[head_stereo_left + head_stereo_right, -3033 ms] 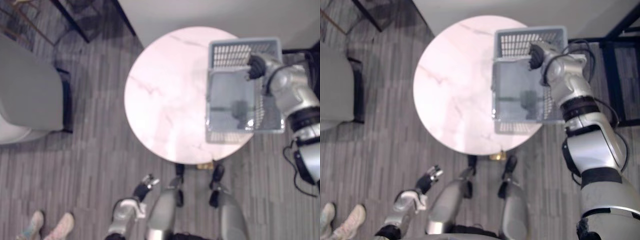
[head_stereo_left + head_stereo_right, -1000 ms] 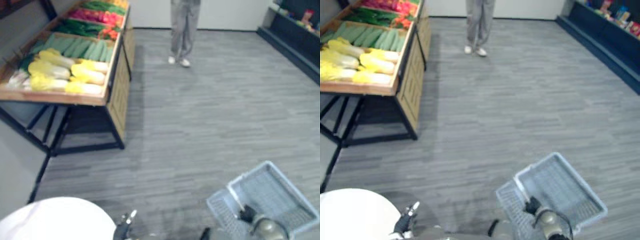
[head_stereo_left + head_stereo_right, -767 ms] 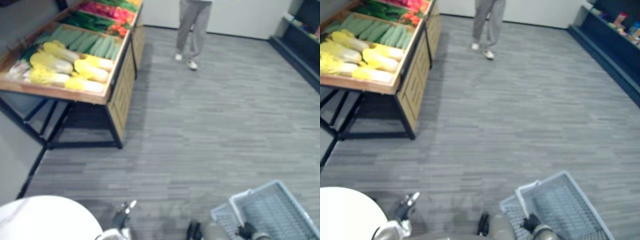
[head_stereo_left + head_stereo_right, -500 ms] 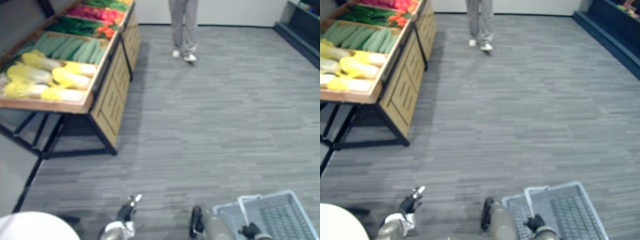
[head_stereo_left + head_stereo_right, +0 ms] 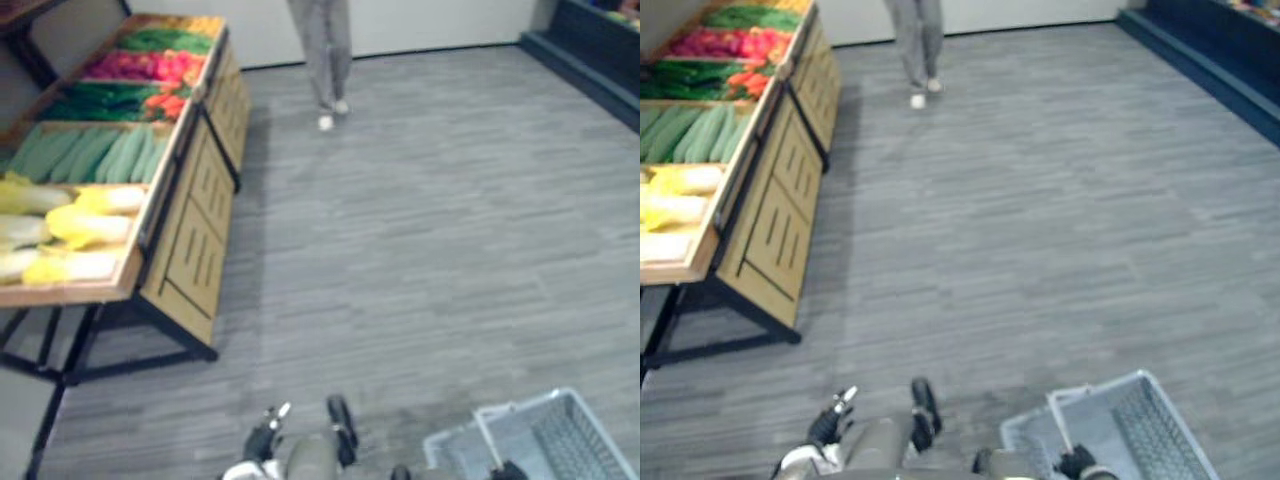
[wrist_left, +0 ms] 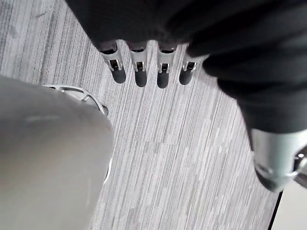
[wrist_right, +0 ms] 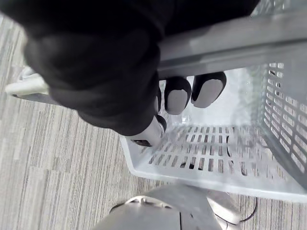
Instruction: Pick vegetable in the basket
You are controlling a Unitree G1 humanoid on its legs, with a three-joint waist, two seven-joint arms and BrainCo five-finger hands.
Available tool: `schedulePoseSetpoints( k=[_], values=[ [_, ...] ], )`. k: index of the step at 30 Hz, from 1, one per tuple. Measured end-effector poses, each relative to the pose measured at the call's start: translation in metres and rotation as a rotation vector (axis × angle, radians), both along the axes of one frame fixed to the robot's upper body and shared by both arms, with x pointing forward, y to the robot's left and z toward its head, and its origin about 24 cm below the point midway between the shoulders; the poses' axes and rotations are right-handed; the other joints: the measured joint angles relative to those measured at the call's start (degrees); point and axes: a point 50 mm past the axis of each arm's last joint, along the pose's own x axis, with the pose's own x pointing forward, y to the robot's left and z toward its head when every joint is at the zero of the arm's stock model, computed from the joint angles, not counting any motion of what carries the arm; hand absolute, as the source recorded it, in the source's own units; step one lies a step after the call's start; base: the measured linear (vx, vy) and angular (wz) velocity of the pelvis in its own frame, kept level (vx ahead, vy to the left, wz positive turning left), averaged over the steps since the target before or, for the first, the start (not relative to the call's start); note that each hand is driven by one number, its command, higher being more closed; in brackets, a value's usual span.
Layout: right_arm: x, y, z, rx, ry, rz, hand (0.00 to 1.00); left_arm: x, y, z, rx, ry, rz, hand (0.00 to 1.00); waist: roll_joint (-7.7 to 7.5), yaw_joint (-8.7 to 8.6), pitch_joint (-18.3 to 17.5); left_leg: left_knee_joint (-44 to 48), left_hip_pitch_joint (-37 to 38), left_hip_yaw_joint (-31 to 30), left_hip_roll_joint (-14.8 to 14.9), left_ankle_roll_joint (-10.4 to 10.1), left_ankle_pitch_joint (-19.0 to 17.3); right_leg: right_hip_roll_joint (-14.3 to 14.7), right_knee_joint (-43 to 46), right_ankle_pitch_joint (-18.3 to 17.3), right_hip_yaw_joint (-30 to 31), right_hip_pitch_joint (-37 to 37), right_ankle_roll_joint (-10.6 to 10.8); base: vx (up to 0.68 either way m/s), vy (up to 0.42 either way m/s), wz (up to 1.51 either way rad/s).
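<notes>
The vegetables lie on a wooden bench (image 5: 192,245), about 10 o'clock from the robot in the eye views. At its near end are yellow cabbages (image 5: 88,226), their long axis going roughly from 9 to 3 o'clock. Behind them are pale green long vegetables (image 5: 75,150), then dark green, red and orange ones farther back.

The left hand (image 5: 830,422) hangs low at about 7 o'clock. Its fingers (image 6: 139,67) are straight and it carries nothing. The right hand (image 7: 177,93) has its fingers curled round the handle (image 7: 254,38) of the grey plastic basket (image 5: 1095,388), which hangs at 5 o'clock above the floor. The part of the basket that is seen holds no vegetable.

The free left hand is on the same side as the bench, so it is probably the one to reach. Both hands are well apart from the cabbages, so the robot most likely has to come closer first. A person's legs (image 5: 325,60) stand at 12 o'clock, far behind.
</notes>
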Motion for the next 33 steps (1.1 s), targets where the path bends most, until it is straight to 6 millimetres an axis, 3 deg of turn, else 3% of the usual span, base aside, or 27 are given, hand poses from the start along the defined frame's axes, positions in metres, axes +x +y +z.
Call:
schedulePoseSetpoints(
  k=[1,2,3,4,6,8,10,11,13,15,16,18,19,20,21,22,24,25,27,28,30,31,32,33],
  values=[
    [0.000,0.002,-0.001,0.004,-0.001,-0.002,1.00,-0.003,0.007,0.000,0.017,0.013,0.024,0.00,-2.25,0.61,-1.3,1.4,-0.1,0.9,-2.1,3.4,-1.2,-2.9,3.4,-3.3,-0.2,-1.4,1.9,0.37,0.151,-0.04],
    [-0.001,0.003,-0.001,0.007,0.001,-0.003,1.00,-0.008,0.009,-0.001,0.024,0.025,0.029,0.00,-3.36,0.97,-2.4,2.0,0.0,1.1,-3.4,4.8,-2.7,-4.7,5.8,-5.2,-0.6,-2.4,3.9,0.48,0.153,-0.10],
    [0.003,0.003,0.000,0.003,-0.016,-0.003,1.00,-0.007,0.009,-0.002,0.025,0.030,0.031,0.00,-3.60,1.23,-3.0,3.2,0.4,1.0,-4.3,6.8,-5.3,-7.3,19.8,-5.7,-0.4,-7.3,5.1,0.48,0.140,0.04],
    [0.011,0.004,0.002,-0.001,-0.054,-0.008,1.00,-0.007,0.009,-0.001,0.030,0.027,0.023,0.00,-3.74,0.64,-2.8,3.8,2.3,0.2,-4.7,7.4,-6.7,-11.0,34.6,-2.6,-1.2,-13.1,7.1,0.47,0.147,0.20],
    [0.014,0.008,0.002,0.015,-0.085,-0.029,1.00,-0.007,0.015,0.000,0.064,0.034,-0.014,0.00,-4.12,-0.12,-2.5,4.7,7.1,-2.2,-4.5,7.6,-7.2,-13.5,38.7,-3.5,-4.7,-13.1,5.3,0.55,0.089,0.56],
    [0.017,0.013,0.002,0.020,-0.120,-0.021,1.00,0.001,0.018,0.003,0.086,0.018,-0.045,0.00,-2.51,-0.44,-2.1,4.3,11.3,-5.8,-1.7,5.6,-8.6,-11.0,28.7,-3.9,-7.8,-12.1,4.6,0.45,-0.038,0.69],
    [0.023,0.019,0.003,0.040,-0.169,-0.030,1.00,0.019,0.026,0.010,0.133,-0.016,-0.081,0.00,-2.07,-0.60,-1.7,1.4,13.9,-10.4,0.1,3.7,-11.4,-8.0,16.4,-2.6,-7.8,-14.4,5.9,0.34,-0.106,0.78],
    [0.024,0.021,0.004,0.046,-0.178,-0.037,1.00,0.027,0.029,0.014,0.145,-0.034,-0.085,0.00,-2.62,-0.60,-1.4,0.7,14.6,-11.3,0.0,3.5,-12.0,-8.1,13.4,-1.3,-7.4,-15.4,6.0,0.31,-0.136,0.76],
    [0.024,0.021,0.004,0.057,-0.199,-0.070,1.00,0.036,0.041,0.021,0.183,-0.054,-0.085,0.00,-3.97,-0.68,-0.7,0.7,16.3,-13.7,-0.6,0.4,-14.2,-8.9,4.2,5.9,-4.1,-18.9,5.9,0.29,-0.178,0.66],
    [0.021,0.019,0.004,0.045,-0.195,-0.082,1.00,0.035,0.049,0.022,0.202,-0.050,-0.075,0.00,-4.71,-0.79,-0.7,3.4,17.4,-15.2,-1.3,-1.2,-17.2,-10.2,5.6,7.8,-1.9,-20.3,4.6,0.39,-0.289,0.58],
    [0.018,0.014,0.004,0.035,-0.183,-0.095,1.00,0.029,0.056,0.024,0.209,-0.056,-0.034,0.00,-4.77,-0.61,-0.8,7.4,18.2,-15.6,-1.1,-2.8,-21.4,-10.7,10.1,6.9,-1.6,-20.4,2.3,0.48,-0.366,0.43],
    [0.021,0.005,0.007,0.021,-0.176,-0.085,1.00,0.016,0.060,0.022,0.205,-0.053,0.027,0.00,-3.84,-0.49,-1.1,15.5,17.5,-15.3,1.3,-5.1,-24.0,-9.5,13.5,7.2,-1.2,-20.1,0.4,0.50,-0.380,0.34],
    [0.021,-0.008,0.011,-0.009,-0.156,-0.067,1.00,0.012,0.057,0.021,0.192,-0.055,0.046,0.00,-0.10,-0.64,-1.0,32.9,9.5,-16.7,5.9,-3.3,-22.2,-6.7,14.2,6.5,-2.4,-19.4,-0.7,0.55,-0.394,0.18],
    [0.023,-0.017,0.014,-0.033,-0.147,-0.062,1.00,0.010,0.053,0.020,0.179,-0.059,0.057,0.00,1.59,0.18,0.1,43.8,3.5,-18.8,8.9,-3.0,-17.3,-4.1,12.0,6.0,-2.5,-16.8,-1.4,0.43,-0.278,-0.04],
    [0.030,-0.021,0.017,-0.044,-0.152,-0.050,1.00,0.002,0.052,0.017,0.171,-0.040,0.074,0.00,2.36,0.69,0.6,48.7,0.7,-20.0,9.5,-3.5,-16.0,-2.9,10.0,5.6,-2.1,-14.3,-2.1,0.61,-0.276,-0.30],
    [0.033,-0.024,0.019,-0.047,-0.142,-0.023,1.00,-0.003,0.053,0.015,0.155,-0.031,0.097,0.00,1.74,0.99,1.3,46.9,-0.4,-18.0,7.6,-5.3,-17.7,-2.7,6.6,5.5,-1.7,-9.3,-2.7,0.51,-0.212,-0.19],
    [0.036,-0.025,0.021,-0.047,-0.141,0.002,1.00,-0.001,0.052,0.016,0.146,-0.049,0.092,0.00,1.36,1.24,1.3,38.1,-0.8,-13.5,5.5,-5.0,-18.1,-2.8,4.2,5.8,-1.9,-5.6,-2.3,0.49,-0.176,-0.09],
    [0.045,-0.026,0.025,-0.049,-0.165,0.021,1.00,0.002,0.051,0.017,0.140,-0.066,0.085,0.00,1.19,1.30,1.4,24.7,-1.0,-8.2,2.9,-4.7,-16.7,-2.7,1.2,5.7,-2.7,-2.8,-2.2,0.47,-0.118,-0.05],
    [0.048,-0.028,0.027,-0.045,-0.187,0.000,1.00,0.008,0.048,0.019,0.131,-0.084,0.081,0.00,1.16,0.93,1.5,11.9,-0.2,-1.3,0.2,-3.6,-11.5,-2.5,-1.8,5.3,-4.1,0.1,-1.5,0.46,-0.079,0.13],
    [0.050,-0.029,0.029,-0.048,-0.202,-0.001,1.00,0.011,0.047,0.019,0.130,-0.089,0.080,0.00,1.28,0.55,1.4,5.8,0.4,3.2,-0.8,-1.9,-8.0,-1.7,-3.6,4.5,-5.4,3.0,-0.5,0.46,-0.037,0.28],
    [0.048,-0.030,0.029,-0.054,-0.203,0.006,1.00,0.008,0.048,0.018,0.131,-0.082,0.083,0.00,1.17,0.67,1.4,2.7,0.9,5.6,-1.5,0.6,-6.5,-1.3,-3.3,0.6,-6.8,5.9,0.4,0.50,0.032,0.25],
    [0.047,-0.028,0.028,-0.050,-0.197,0.007,1.00,0.003,0.048,0.017,0.131,-0.064,0.090,0.00,-0.18,1.22,1.1,3.8,0.9,5.4,-2.3,5.0,-4.1,-3.0,0.1,-3.8,-7.9,6.2,1.8,0.45,0.081,0.22],
    [0.044,-0.026,0.026,-0.043,-0.186,0.002,1.00,0.001,0.049,0.016,0.133,-0.055,0.093,0.00,-1.75,1.28,0.2,4.9,0.6,5.8,-3.3,6.6,-4.4,-4.9,2.6,-6.0,-8.9,5.5,2.7,0.53,0.079,0.34],
    [0.043,-0.027,0.025,-0.044,-0.181,-0.001,1.00,-0.004,0.046,0.012,0.122,-0.025,0.098,0.00,-2.61,1.43,-1.2,6.3,0.5,4.9,-5.2,7.9,-6.7,-8.3,16.5,-8.3,-9.7,0.9,5.5,0.53,0.096,0.54]
  ],
)
